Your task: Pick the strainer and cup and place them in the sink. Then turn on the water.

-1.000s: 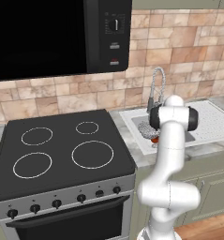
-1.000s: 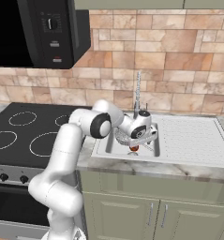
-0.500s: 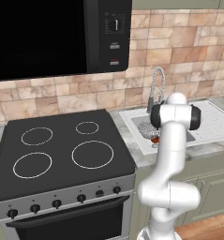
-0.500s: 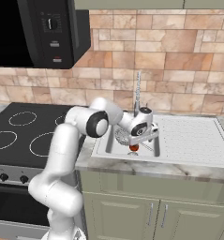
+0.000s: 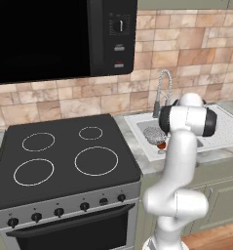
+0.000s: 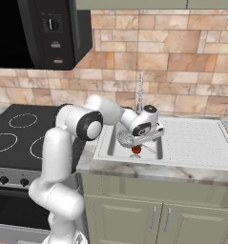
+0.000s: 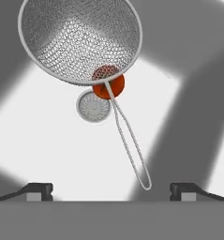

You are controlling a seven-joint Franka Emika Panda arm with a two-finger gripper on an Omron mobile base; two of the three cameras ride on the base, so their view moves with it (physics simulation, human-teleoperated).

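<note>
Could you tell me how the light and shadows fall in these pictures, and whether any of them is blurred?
Hand view: sharp; broad dark shadow bands cross the white sink floor, the strainer mesh crisp, the drain in light. Left base view: evenly lit, slightly soft; the strainer is a small speckle. Right base view: even light, no glare; the arm hides part of the sink.

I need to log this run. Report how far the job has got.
Done: the strainer lies in the sink, beside a small red ball near the drain. In hand: nothing; the gripper hangs open above the strainer's handle. Left: the green cup is not among the things in the basin, and no water runs from the faucet.
</note>
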